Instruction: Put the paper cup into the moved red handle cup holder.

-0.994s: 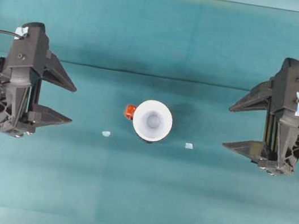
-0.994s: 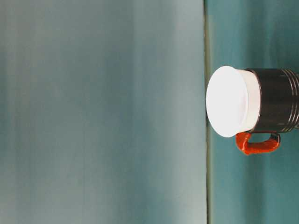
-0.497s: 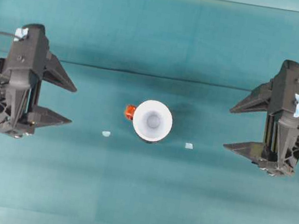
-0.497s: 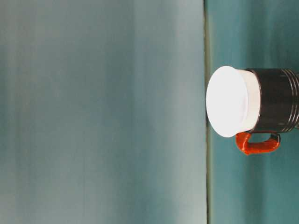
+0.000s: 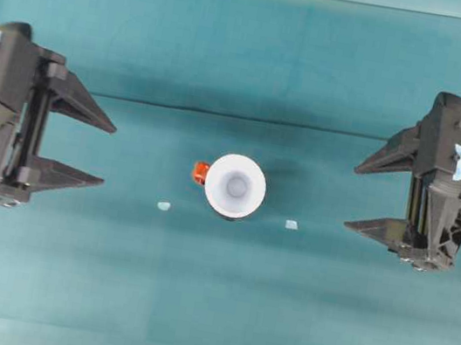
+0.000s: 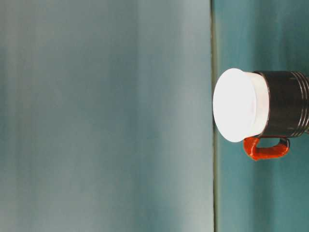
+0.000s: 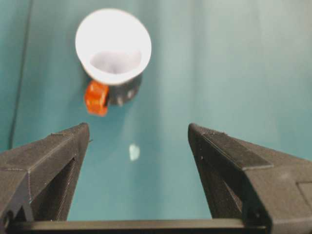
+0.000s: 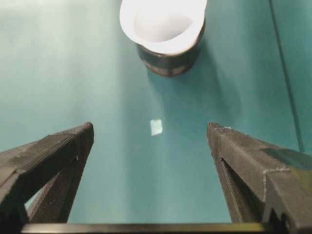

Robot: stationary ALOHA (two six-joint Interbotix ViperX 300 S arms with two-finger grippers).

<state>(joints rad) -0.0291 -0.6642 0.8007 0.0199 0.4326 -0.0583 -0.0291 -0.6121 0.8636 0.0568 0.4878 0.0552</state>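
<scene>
Resting: the plain white paper cup [image 5: 235,186] is seen seated upright inside the glossy black round cup holder with the orange-red handle [image 5: 201,172], near the middle of the teal bench [image 5: 207,310].
Seating: in the table-level view the white rim and a short band of the cup wall [image 6: 239,105] are shown above the black holder's rim [image 6: 287,104]; the rest is sunk inside.
Left gripper [image 5: 105,153]: jaws are spread wide, nothing is held, and it is still moving, well apart from the cup.
Right gripper [image 5: 355,196]: jaws are likewise spread and empty, well apart on the other side.
Small marks: two pale tape bits [image 5: 164,206] are noted on the bench, one either side of the holder.
Progress: the placement is judged done; nothing appears left.
</scene>
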